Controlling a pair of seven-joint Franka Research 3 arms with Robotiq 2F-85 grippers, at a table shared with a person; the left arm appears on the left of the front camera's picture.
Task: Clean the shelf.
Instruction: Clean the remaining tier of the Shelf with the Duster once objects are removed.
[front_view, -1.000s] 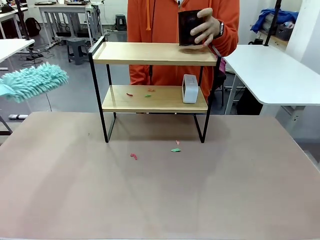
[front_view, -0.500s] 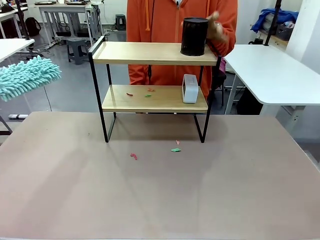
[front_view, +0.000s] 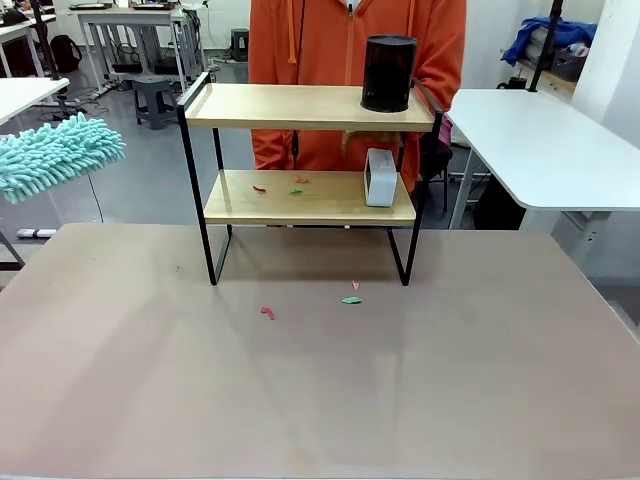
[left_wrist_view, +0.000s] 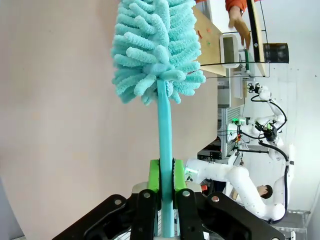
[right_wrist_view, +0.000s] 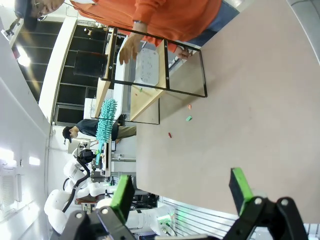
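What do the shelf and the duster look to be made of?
The shelf: pale matte boards with faint grain, likely wood or wood laminate; thin black frame, probably painted metal. The duster: fluffy teal strands, probably microfibre; smooth teal handle, likely plastic.

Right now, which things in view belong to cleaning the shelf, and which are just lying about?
Job: shelf; teal duster held by the left end effector; coloured scraps on the lower board; black canister and white box standing on the boards.
Lying about: loose bits on the brown table; white side table; blue cloth behind it.
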